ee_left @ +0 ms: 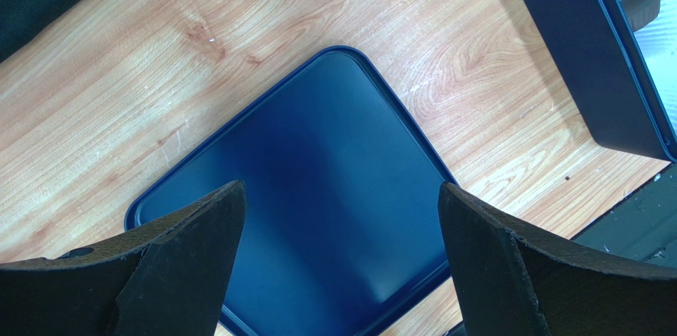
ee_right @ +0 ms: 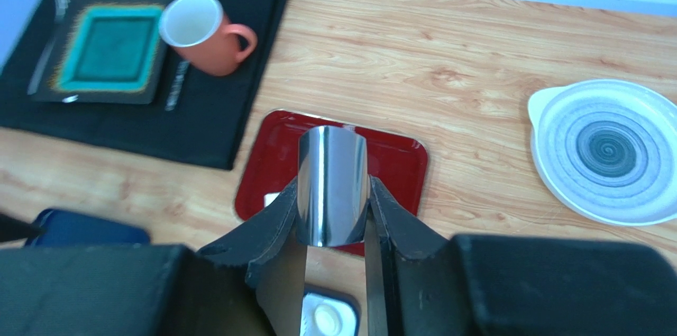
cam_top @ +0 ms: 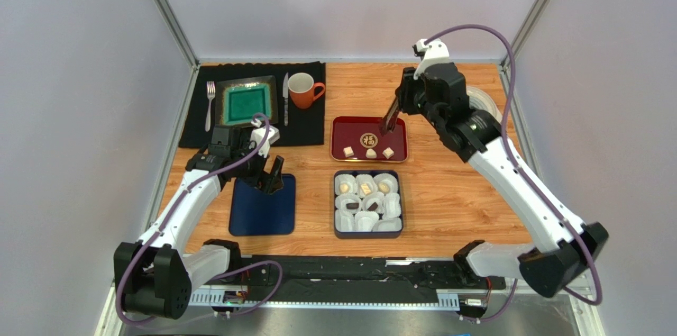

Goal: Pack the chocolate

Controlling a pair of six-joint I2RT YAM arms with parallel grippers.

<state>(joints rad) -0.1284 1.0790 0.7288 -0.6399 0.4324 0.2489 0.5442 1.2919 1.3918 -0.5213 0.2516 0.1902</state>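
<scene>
right gripper (ee_right: 332, 191) pinches metal tongs (ee_right: 332, 165), their tips cut off from view.

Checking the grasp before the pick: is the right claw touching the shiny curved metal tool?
Touching. Right wrist view: both fingers of the right claw press against the sides of the shiny curved metal tool, with no gap.

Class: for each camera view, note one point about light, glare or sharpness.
Top external view: evenly lit, sharp throughout. Left wrist view: a pale sheen crosses the blue tray. Right wrist view: bright and dark reflections streak the metal tool; the teal plate at the far left looks soft.
</scene>
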